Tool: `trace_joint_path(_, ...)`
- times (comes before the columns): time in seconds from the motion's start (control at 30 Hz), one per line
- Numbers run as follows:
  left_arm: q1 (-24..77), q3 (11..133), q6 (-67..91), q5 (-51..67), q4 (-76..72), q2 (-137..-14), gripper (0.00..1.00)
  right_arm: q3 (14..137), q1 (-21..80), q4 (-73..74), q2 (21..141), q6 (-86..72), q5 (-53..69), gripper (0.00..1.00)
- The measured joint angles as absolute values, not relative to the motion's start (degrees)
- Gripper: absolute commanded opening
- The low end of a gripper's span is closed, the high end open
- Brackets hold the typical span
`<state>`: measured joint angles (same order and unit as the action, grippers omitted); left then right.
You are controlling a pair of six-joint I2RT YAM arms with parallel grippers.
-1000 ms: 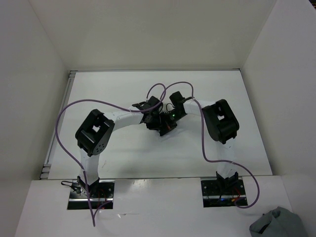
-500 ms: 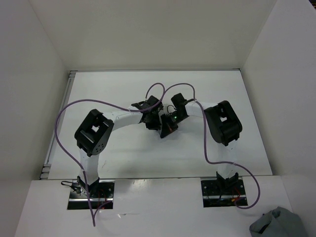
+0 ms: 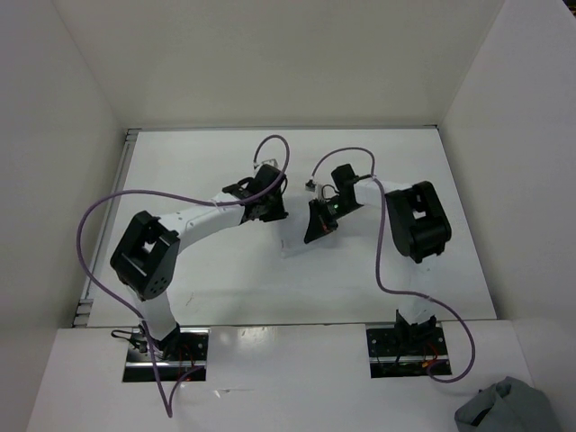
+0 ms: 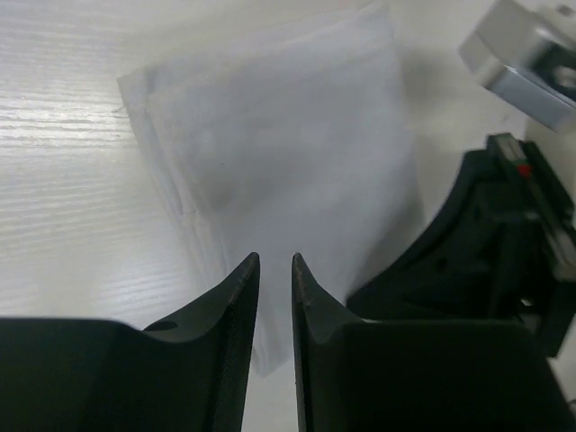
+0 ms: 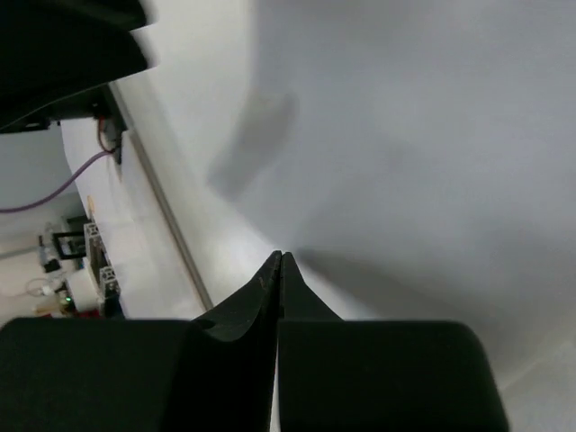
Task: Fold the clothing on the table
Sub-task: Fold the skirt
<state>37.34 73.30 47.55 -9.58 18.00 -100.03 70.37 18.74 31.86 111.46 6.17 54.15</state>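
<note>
Left fingers (image 4: 236, 306) and right fingers (image 5: 261, 301) have just pulled away from each other. Left: slightly apart, empty. Right: pressed together, empty. Clothing (image 4: 288, 153) lies folded on tabletop (image 4: 72, 180), just ahead of left fingers. Fold looks released, probably near done.

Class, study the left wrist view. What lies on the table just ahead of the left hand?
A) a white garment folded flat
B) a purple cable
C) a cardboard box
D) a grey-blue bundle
A: the clothing lies in flat stacked layers on the table, under and beyond the left hand.
</note>
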Motion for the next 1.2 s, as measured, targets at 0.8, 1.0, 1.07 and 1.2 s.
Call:
trace_joint_path(0.8, 37.3, 73.2, 49.1, -11.7, 15.0, -110.7, 0.22, 69.8, 18.3, 32.2, 116.0, 5.7, 54.4, 0.00)
trace_joint_path(1.0, 35.2, 72.4, 49.9, -11.7, 13.9, -110.5, 0.22, 69.8, 18.2, 32.1, 116.0, 5.7, 53.4, 0.00)
trace_joint_path(1.07, 35.0, 72.2, 50.0, -11.9, 13.9, -110.2, 0.22, 69.8, 18.2, 32.1, 116.0, 5.7, 53.3, 0.00)
trace_joint_path(1.2, 35.9, 69.4, 50.1, -14.7, 14.9, -106.9, 0.24, 69.8, 18.2, 32.0, 116.0, 5.7, 53.2, 0.00)
